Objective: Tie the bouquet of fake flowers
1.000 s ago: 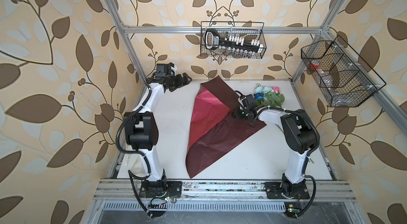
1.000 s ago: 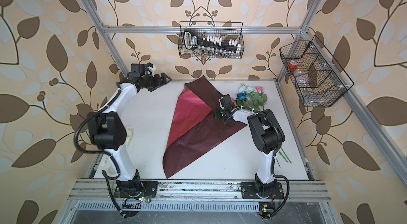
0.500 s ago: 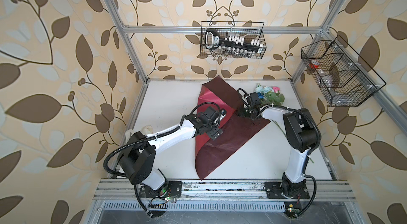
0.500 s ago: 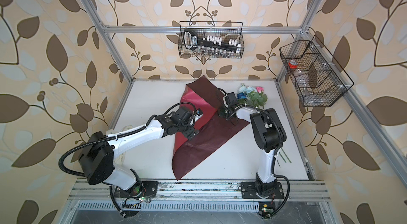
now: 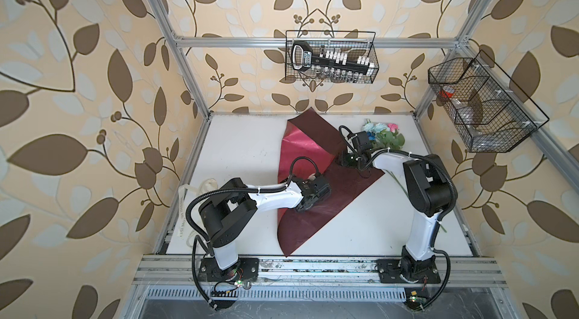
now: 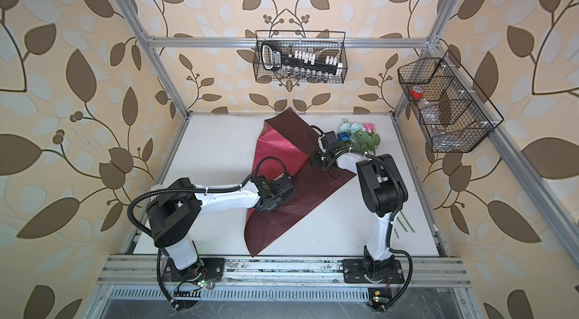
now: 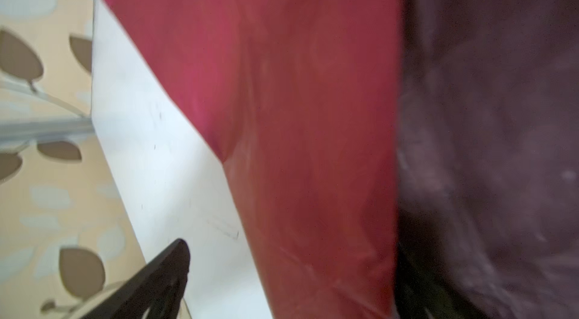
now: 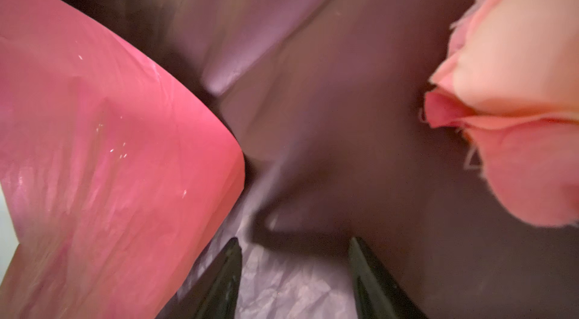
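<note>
The bouquet of fake flowers (image 5: 383, 137) lies at the table's back right, with pink, pale-blue and dark-blue blooms and green leaves; its thin stems (image 6: 402, 223) run forward under the right arm. A shiny red wrapping sheet (image 5: 313, 151) lies beside it, its left half folded up and over. My left gripper (image 5: 313, 195) hovers low over the sheet's middle. In the left wrist view it (image 7: 291, 248) stands open, the raised red fold (image 7: 313, 145) between its fingers. My right gripper (image 5: 346, 159) is down on the sheet next to the blooms, open (image 8: 294, 242), with only crinkled sheet beneath. A pink bloom (image 8: 517, 113) is close by.
A wire basket (image 5: 330, 60) with a tool set hangs on the back wall and another wire basket (image 5: 479, 107) on the right wall. A cream strip (image 5: 206, 184) lies at the white table's (image 5: 244, 151) left edge. Aluminium posts frame the table.
My left arm has swung from the back left corner down onto the sheet's middle. The sheet has folded over further and shifted a little. The right gripper has barely moved.
</note>
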